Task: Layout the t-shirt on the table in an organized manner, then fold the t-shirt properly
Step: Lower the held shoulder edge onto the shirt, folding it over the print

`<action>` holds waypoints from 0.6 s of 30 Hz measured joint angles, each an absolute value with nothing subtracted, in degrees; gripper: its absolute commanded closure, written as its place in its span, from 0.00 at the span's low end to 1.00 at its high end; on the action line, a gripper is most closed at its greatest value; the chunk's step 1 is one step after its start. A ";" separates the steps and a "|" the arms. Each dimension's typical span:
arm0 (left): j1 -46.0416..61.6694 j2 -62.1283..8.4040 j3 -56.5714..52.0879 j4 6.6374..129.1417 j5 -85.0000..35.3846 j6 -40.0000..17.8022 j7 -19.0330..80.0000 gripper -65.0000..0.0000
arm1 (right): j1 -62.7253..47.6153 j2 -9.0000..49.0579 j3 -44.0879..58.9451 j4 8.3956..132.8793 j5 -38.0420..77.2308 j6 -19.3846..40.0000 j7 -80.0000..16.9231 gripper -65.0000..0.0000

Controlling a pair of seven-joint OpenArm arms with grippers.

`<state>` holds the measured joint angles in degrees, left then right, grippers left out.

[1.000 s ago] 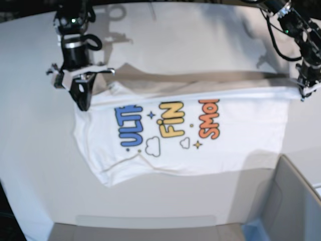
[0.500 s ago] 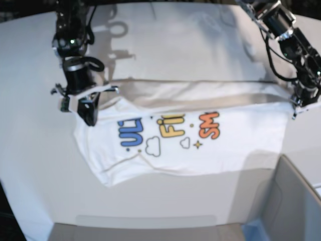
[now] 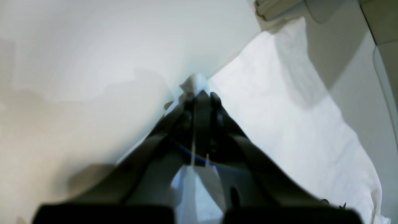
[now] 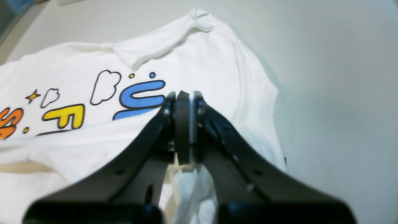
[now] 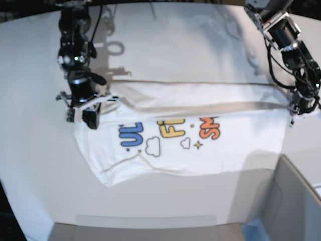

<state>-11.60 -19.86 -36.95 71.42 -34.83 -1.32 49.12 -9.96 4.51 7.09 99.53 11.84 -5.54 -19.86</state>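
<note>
A soft, matt white cloth is seen in the t-shirt (image 5: 200, 150), lightly creased, with flat, opaque printed letters in blue, yellow and orange. A smooth, plain white surface with a faint sheen is shown by the table (image 5: 165, 45). Matt black plastic is suggested by the right gripper (image 4: 183, 96).

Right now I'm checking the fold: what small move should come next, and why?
Probably carry the pinched edge further toward the near hem. Both the left gripper and the right gripper are shut on the t-shirt, and the folded flap covers only the tops of the letters.
</note>
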 measured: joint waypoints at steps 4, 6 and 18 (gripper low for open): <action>-12.01 -20.51 -36.97 67.61 -34.94 -1.21 48.62 1.00 | -7.40 4.58 7.05 95.79 11.99 -5.45 -19.97 1.00; -13.28 -20.82 -36.95 65.95 -34.76 -1.21 47.64 1.00 | -5.85 4.56 7.05 94.00 12.03 -5.32 -19.92 1.00; -13.98 -20.80 -36.86 65.84 -35.11 -1.32 47.07 0.98 | -2.72 4.43 7.05 88.64 11.97 -5.34 -19.92 1.00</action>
<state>-13.98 -20.80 -36.86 65.84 -35.11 -1.32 47.07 -2.72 4.43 7.05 88.64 11.97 -5.34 -19.92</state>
